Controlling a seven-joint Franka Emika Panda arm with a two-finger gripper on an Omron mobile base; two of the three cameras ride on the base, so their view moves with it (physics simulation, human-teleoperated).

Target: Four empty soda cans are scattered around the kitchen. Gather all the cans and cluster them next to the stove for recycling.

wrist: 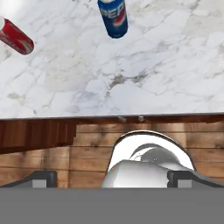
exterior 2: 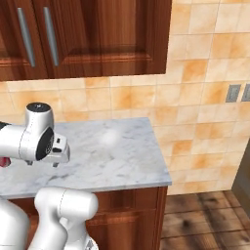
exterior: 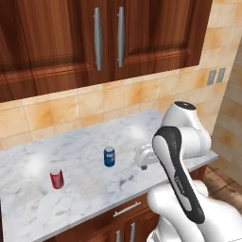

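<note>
Blue soda can [exterior: 109, 156] standing upright on the marble counter [exterior: 85, 198], long axis vertical, red soda can [exterior: 56, 178] upright well apart, gripper [wrist: 112, 178] fingers spread wide, holding nothing

Red can [wrist: 15, 37] cut by frame edge

You are looking at a kitchen: wood cabinets [exterior: 71, 38] above a marble counter [exterior: 85, 142], tiled wall [exterior 2: 195, 88], plank floor [exterior 2: 205, 219].
</note>
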